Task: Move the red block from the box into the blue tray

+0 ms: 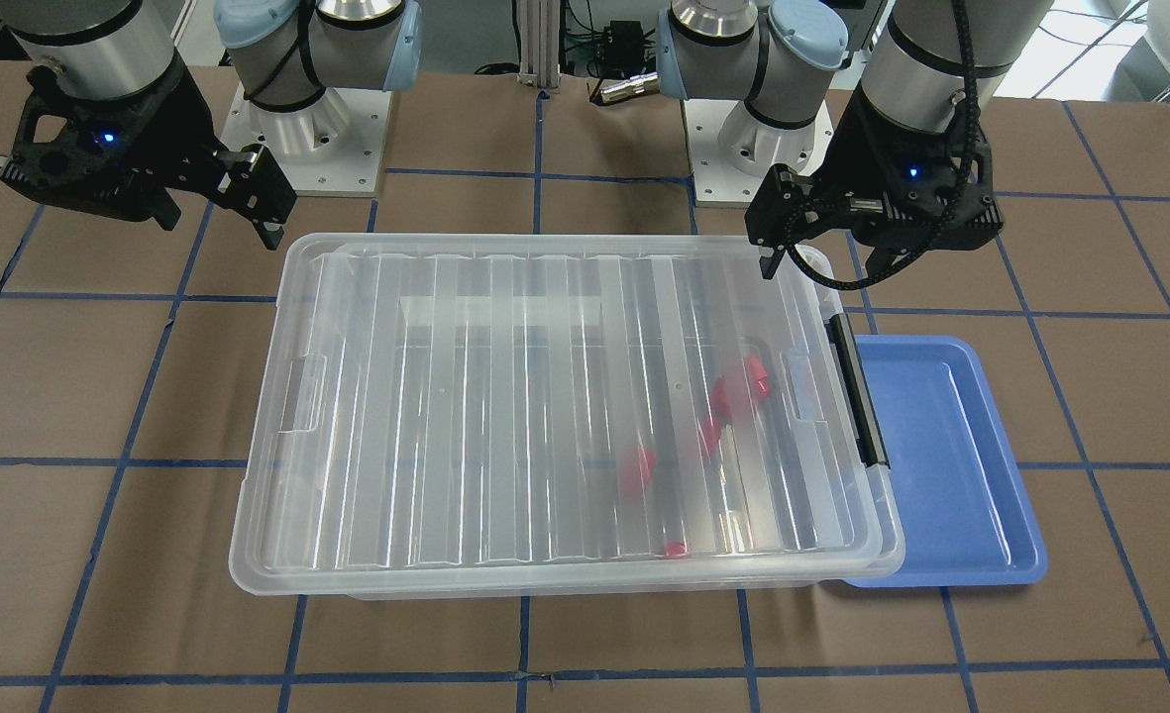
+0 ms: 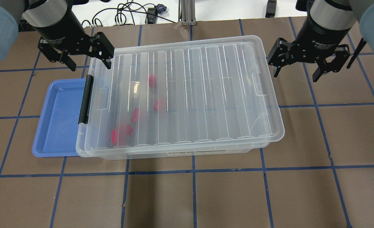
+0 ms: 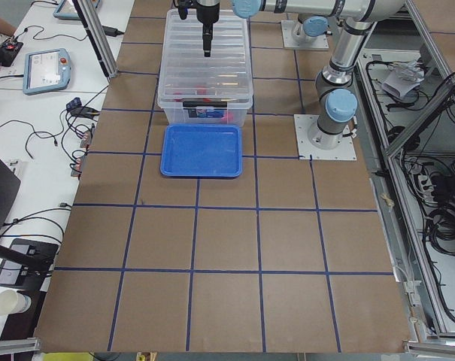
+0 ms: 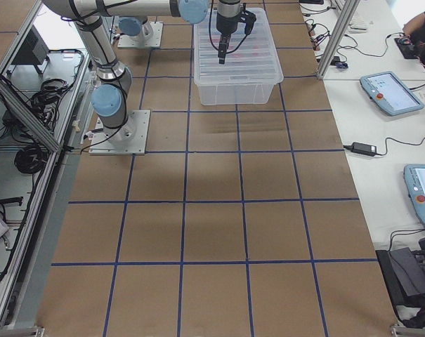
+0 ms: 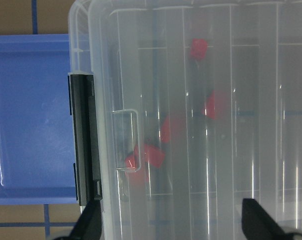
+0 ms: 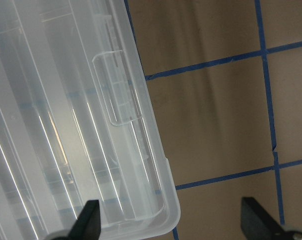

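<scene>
Overhead exterior view has the box [image 2: 180,154] shut under its ribbed lid [image 2: 225,88] on the tabletop [image 2: 190,196], with the black latch bar [image 2: 85,99] at the end next to the blue tray [image 2: 58,120]. The red block [image 2: 152,80], one of several look-alikes, lies inside the box toward the latch end, blurred by the clear plastic. The tray holds nothing, and its edge nearest the box is hidden under the box's overhanging rim.

By my reading the step in hand is getting the lid off, since no block can be reached until then. The latch bar wants releasing first, and the left pincer [image 2: 89,63] is the one placed for it. Plastic like this probably flexes and slips, so a level lift from the two ends, one of them at the end tab [image 6: 118,87], seems safer than prying at a corner. The lid is best set down away from the tray.

Both arms hang with wrists pointing straight down, well above the box. The left pincer is over the latch end, spread wide and holding nothing. The right pincer [image 2: 296,72] is over the opposite end, about at the rim, with bare tabletop below one finger, likewise spread wide and empty
</scene>
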Controlling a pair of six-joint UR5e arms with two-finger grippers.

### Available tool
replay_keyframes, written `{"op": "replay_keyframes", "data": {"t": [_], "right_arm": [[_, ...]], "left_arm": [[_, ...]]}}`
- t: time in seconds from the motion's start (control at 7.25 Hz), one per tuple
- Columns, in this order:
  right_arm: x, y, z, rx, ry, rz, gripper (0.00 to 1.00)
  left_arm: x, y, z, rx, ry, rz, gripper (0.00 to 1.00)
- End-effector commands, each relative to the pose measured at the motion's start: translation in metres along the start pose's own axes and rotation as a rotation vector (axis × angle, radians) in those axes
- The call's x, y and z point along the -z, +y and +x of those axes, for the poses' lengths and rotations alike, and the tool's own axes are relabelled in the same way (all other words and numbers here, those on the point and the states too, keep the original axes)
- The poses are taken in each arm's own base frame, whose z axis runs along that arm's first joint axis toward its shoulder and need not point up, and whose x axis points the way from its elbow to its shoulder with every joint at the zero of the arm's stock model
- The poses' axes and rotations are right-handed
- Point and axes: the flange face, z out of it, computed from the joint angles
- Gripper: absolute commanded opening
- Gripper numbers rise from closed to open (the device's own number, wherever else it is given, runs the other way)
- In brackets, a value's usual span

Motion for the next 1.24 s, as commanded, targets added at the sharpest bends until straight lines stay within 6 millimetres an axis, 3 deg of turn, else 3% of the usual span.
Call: {"op": "replay_keyframes", "data": {"t": [0.0, 0.28, 0.41, 0.83, 1.1], "right_arm": [[-0.002, 0.0, 0.001, 0.0, 0.002, -0.011, 1.0], [-0.004, 0.002, 0.001, 0.001, -0.003, -0.046, 1.0], [-0.001, -0.009, -0.001, -0.012, -0.004, 0.025, 1.0], [-0.008, -0.014, -0.001, -0.003, 0.0, 0.022, 1.0], [-0.059, -0.054, -0.007, 0.0, 0.003, -0.029, 1.0]], "left_arm": [[-0.001, 0.0, 0.0, 0.0, 0.0, -0.005, 1.0], [0.002, 0.0, -0.001, 0.002, 0.0, 0.002, 1.0], [0.009, 0.0, -0.001, 0.003, -0.001, 0.014, 1.0], [0.008, 0.001, -0.001, 0.002, -0.001, 0.003, 1.0], [0.007, 0.002, 0.0, 0.0, 0.0, 0.0, 1.0]]}}
